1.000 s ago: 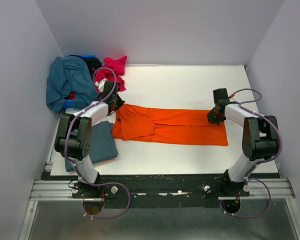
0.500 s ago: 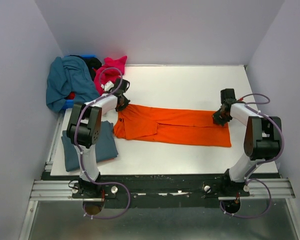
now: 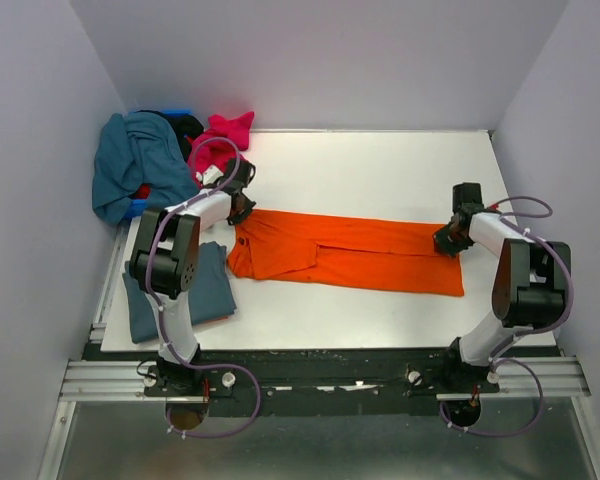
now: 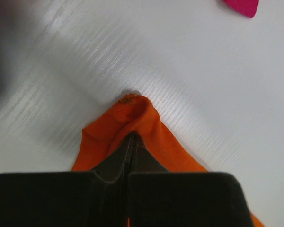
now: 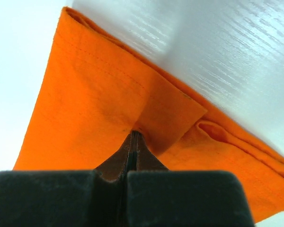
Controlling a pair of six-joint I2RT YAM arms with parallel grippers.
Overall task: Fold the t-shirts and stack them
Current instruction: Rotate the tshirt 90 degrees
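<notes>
The bright orange t-shirt [image 3: 350,252] lies as a long folded strip across the white table. My left gripper [image 3: 242,211] is shut on its left far corner; the left wrist view shows the orange cloth [image 4: 137,113] bunched at the closed fingertips. My right gripper [image 3: 448,240] is shut on the shirt's right far corner, with orange cloth [image 5: 99,113] pinched at the tips. A slate blue-grey t-shirt [image 3: 205,285] lies folded at the table's left front. Teal [image 3: 135,160] and magenta-pink [image 3: 225,135] shirts sit heaped at the far left.
The heap at the far left corner also holds a blue bin [image 3: 135,208] and dark cloth [image 3: 185,125]. Grey walls close in on the left, back and right. A black rail [image 3: 320,375] runs along the near edge. A pink cloth tip [image 4: 244,5] shows in the left wrist view.
The left gripper has lowered with its corner of the shirt, and the right one has moved further right with its own, stretching the orange shirt longer across the table.
</notes>
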